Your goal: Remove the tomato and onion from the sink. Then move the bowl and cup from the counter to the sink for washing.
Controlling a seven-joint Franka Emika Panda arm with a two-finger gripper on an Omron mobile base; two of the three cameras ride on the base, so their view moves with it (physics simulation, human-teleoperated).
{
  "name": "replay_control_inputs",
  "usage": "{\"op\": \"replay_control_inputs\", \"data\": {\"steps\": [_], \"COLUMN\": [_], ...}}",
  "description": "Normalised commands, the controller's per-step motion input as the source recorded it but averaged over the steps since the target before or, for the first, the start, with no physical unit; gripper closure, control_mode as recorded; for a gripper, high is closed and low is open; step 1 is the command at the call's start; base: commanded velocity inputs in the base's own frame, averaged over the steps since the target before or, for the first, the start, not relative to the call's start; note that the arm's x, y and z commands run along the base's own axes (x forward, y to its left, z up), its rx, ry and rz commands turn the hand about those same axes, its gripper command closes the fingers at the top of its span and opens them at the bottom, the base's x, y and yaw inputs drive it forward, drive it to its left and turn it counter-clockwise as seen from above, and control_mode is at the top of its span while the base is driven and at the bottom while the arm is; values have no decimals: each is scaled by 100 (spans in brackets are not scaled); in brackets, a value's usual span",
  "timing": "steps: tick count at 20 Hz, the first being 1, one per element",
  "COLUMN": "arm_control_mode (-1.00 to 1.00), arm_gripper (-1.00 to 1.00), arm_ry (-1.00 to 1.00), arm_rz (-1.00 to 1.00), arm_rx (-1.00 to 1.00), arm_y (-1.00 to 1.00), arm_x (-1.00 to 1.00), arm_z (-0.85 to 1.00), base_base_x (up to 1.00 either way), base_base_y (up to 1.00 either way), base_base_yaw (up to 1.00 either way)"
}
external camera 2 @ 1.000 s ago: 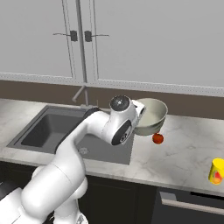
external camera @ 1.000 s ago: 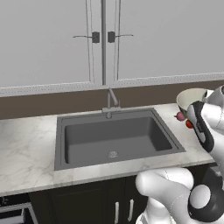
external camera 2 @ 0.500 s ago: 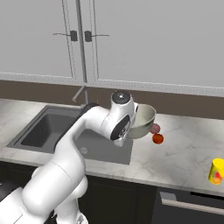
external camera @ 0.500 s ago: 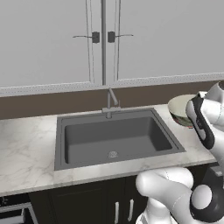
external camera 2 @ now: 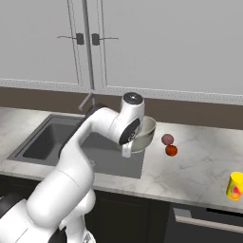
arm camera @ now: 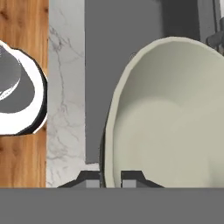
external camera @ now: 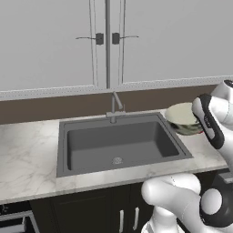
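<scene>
The gripper [arm camera: 110,177], pinching the rim of the bowl [external camera 2: 144,133], has carried it off the counter [external camera 2: 199,166] toward the sink [external camera: 120,143], now at its right edge, so lowering it in comes next, with the cup [external camera 2: 235,185] left.

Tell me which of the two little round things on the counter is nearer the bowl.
The onion, the paler pinkish ball. It lies just right of the bowl; the glossy orange-red tomato sits a bit farther forward on the counter.
</scene>
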Motion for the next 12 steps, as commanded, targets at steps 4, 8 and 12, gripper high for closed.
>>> {"op": "replay_control_inputs", "data": {"steps": [4,8,12], "arm_control_mode": [-100,-100,-100], "arm_gripper": [100,100,100], "arm_ry": [12,11,6], "arm_rz": [18,18,17], "arm_rx": [8,9,9], "arm_y": [25,22,23], "arm_x": [0,0,0], "arm_z": [0,0,0], "base_base_x": [0,0,0], "base_base_y": [0,0,0], "base_base_yaw": [0,0,0]}}
